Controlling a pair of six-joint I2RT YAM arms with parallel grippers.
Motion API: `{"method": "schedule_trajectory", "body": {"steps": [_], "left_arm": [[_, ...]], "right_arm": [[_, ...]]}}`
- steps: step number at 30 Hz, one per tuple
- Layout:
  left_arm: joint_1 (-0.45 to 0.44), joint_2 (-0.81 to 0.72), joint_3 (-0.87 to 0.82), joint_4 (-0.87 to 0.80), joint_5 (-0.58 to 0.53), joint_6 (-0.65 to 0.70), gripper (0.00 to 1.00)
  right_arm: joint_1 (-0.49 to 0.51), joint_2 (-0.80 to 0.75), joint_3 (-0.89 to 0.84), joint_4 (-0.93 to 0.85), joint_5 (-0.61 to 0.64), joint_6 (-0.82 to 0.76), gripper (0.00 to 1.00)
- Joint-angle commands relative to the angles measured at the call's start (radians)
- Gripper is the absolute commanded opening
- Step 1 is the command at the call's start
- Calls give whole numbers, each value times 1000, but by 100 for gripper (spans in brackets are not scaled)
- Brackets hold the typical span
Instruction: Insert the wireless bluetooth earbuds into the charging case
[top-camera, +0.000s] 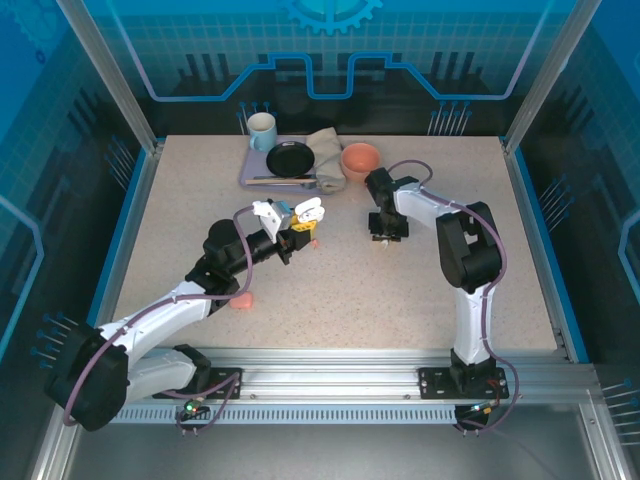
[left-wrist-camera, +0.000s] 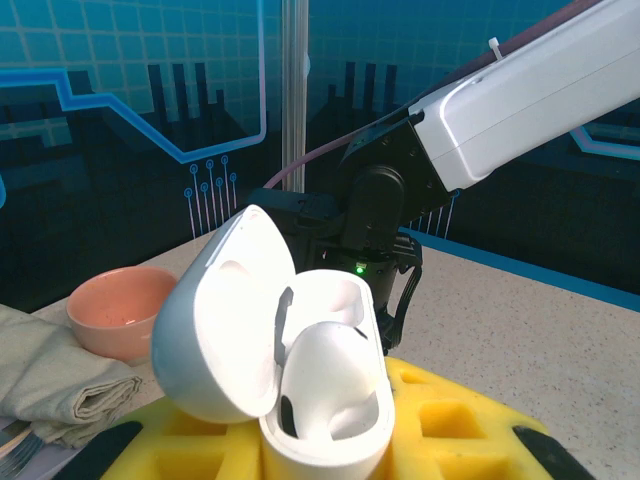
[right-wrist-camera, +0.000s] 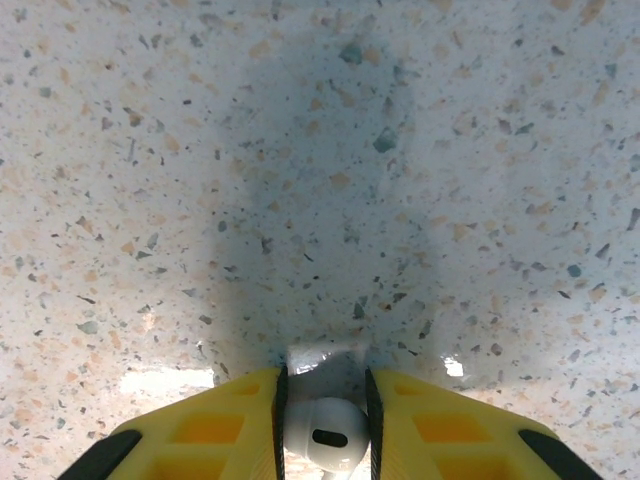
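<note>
Left of bench centre: left gripper clenched on the open white case, lid tipped back. Right of centre, about midway between the near and far edges: right gripper pinching a white earbud low over the bench, well apart from the case. Risks: the smooth earbud may slip or twist in transit; a misaligned stem could jam at the socket.

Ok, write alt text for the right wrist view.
A white earbud sits pinched between the right gripper's yellow fingers at the bottom edge. Beyond it lies speckled tabletop with a dark shadow across it.
</note>
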Motion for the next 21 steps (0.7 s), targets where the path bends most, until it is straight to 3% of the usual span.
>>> {"method": "schedule_trajectory", "body": {"steps": [1,13,21], "left_arm": [[8,3,29,24,3,-5,0],[9,8,37,18,8,-6,0],[8,10,38,23,9,-10,0]], "right_arm": [[-10,-25,-34,-34,16,-12,26],[-7,-106,-137,76,-46,-64,28],[12,-100,-155,42,5,-67,39]]}}
